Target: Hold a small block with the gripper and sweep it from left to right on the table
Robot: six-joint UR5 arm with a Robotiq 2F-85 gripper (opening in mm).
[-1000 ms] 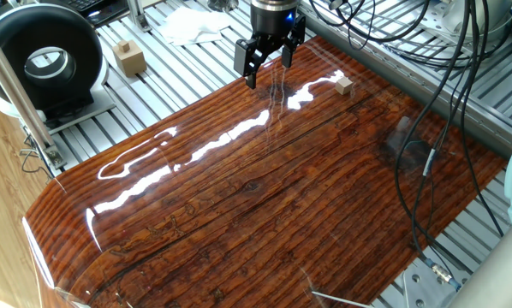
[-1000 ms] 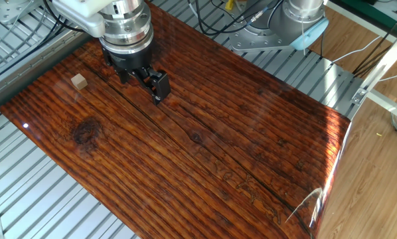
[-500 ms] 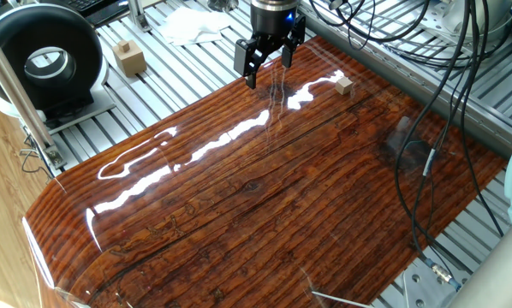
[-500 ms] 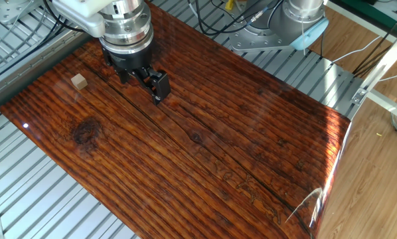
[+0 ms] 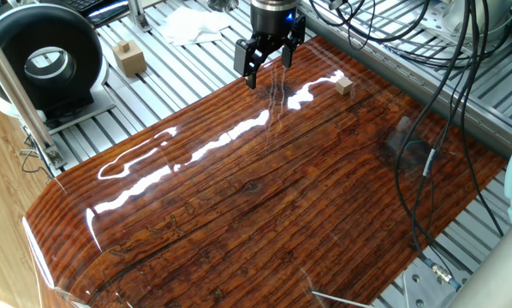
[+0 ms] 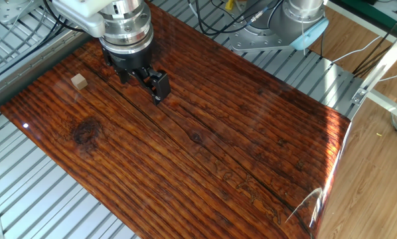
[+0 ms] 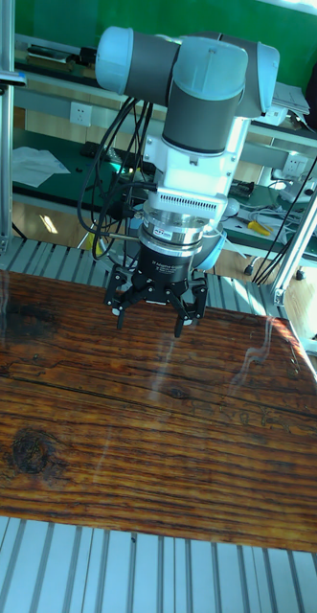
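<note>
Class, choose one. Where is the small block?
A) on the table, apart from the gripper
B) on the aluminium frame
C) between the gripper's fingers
A: the small block lies on the table, clear of the open gripper.

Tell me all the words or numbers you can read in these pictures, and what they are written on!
No word or number here is clear enough to read.
Small label just above the tool: it has tiny print, too blurred to read.
Small block: plain faces, no writing that shows.
</note>
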